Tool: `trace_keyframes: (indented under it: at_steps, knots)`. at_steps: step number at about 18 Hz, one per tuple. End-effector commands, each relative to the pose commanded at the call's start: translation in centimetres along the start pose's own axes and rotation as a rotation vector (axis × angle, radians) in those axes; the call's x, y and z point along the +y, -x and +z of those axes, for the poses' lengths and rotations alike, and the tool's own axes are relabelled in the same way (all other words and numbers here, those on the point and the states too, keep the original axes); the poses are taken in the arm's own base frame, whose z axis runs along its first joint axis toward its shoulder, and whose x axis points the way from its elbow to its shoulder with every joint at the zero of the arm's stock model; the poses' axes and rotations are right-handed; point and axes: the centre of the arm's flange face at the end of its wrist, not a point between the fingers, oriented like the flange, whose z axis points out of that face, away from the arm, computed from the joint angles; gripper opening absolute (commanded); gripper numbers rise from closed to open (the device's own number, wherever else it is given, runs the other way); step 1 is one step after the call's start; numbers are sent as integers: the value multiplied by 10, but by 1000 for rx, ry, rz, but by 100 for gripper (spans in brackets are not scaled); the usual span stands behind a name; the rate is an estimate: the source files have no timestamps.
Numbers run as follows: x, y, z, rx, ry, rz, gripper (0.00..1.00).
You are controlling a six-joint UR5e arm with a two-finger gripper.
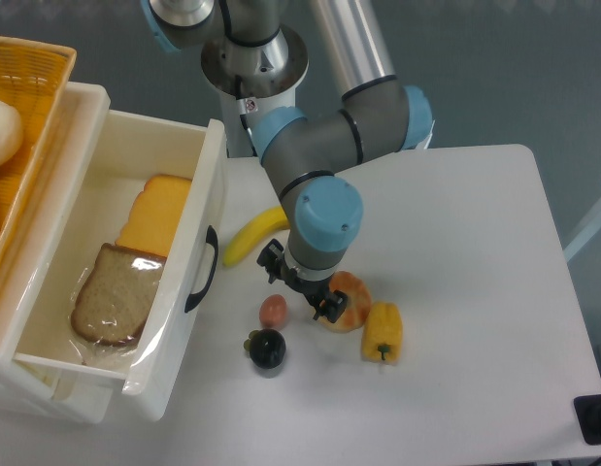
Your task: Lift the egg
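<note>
One gripper (300, 287) is hovering with fingers spread wide and gripping nothing; the egg (273, 310) is lying on the table (475, 243) at its seven o'clock, just above the mangosteen (268, 349).

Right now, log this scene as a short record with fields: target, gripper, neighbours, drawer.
target: egg, lying on the table, not held
gripper: gripper just right of and above the egg, open, holding nothing
neighbours: dark mangosteen in front of egg; banana behind; ring-shaped food and yellow pepper to its right
drawer: drawer open, holds bread slice and cheese
</note>
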Motion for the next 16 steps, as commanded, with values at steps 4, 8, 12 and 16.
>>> trace_keyframes:
  at_steps: [4, 8, 12, 16]
  knots:
    - [-5, -5, 12, 13, 10, 9, 100]
    - [-6, -4, 19, 26, 15, 7, 100]
    - [-10, -10, 28, 39, 22, 16, 100]
    - [-16, -18, 37, 45, 27, 17, 100]
